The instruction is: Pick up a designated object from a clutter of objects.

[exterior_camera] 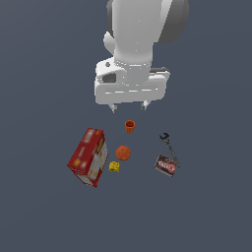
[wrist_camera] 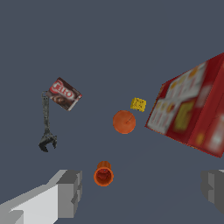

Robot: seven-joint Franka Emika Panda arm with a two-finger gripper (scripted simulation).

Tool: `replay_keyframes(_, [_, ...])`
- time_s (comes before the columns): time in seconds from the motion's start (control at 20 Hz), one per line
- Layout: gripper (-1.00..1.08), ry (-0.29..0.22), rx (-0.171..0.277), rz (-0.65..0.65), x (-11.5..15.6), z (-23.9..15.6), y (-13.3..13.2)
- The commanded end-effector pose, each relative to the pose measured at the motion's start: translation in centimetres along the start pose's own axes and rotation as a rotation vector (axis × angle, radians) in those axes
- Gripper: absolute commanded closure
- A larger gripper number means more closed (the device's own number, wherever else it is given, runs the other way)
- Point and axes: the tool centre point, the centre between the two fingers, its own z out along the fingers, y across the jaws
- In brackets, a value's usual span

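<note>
Box [exterior_camera: 88,156] comes first on the exterior view's left, big and red, lying tilted on the grey floor [exterior_camera: 44,211]. Just beside it sits the tiny yellow block [exterior_camera: 114,167], with the ball [exterior_camera: 123,153] close above it, touching nothing. Up from the ball stands the orange cup [exterior_camera: 130,126]. Farther right lie the wrench [exterior_camera: 168,145] and the packet [exterior_camera: 166,165], close together. High over the cup hangs the claw [exterior_camera: 129,107], spread wide and holding nothing.
</note>
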Motion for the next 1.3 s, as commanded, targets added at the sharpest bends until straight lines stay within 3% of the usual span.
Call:
replay_keyframes(0.0, [-0.92, -0.001, 0.000, -0.036, 0.2, 0.9, 0.1])
replay_keyframes(1.25, [-0.92, 0.005, 0.017, -0.623, 2.1, 14.9, 1.7])
